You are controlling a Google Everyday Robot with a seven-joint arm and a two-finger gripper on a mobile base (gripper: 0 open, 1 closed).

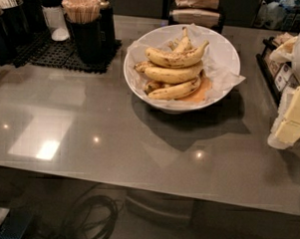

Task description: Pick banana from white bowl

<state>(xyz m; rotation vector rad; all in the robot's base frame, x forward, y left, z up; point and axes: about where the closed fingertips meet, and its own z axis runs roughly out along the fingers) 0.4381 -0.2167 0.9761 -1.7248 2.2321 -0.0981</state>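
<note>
**Figure: counter with fruit bowl, seen from the front and above**

- Surface: a grey, glossy counter (90,119) is being shown. Three small light spots and one larger bright patch are being reflected in it.
- Room: the space under the front edge is being left in dim light, and one coil of dark cables (92,217) is being seen on the floor there.
- Rear left: one black mat (58,57) is being occupied by several dark containers. One of them is being filled with wooden stir sticks (81,8).
- Rear centre: two stacks of brown napkins (195,9) are being held in a dark holder.
- Right edge: one dark rack of packets (278,67) is being partly cut off by the frame.
- Bowl: one white bowl (178,108) is being lined with crumpled white paper (219,64). It is standing toward the rear of the counter, right of centre.
- Pile: at least five bananas are being counted in the bowl. An exact count is being prevented by overlap.
- Target: the banana (175,58), the longest and most speckled, is being carried on top of the pile, lying crosswise with its tip raised to the right.
- Gripper: the gripper (293,123) is being held over the counter at the right edge, apart from the bowl. It is parted.
</note>
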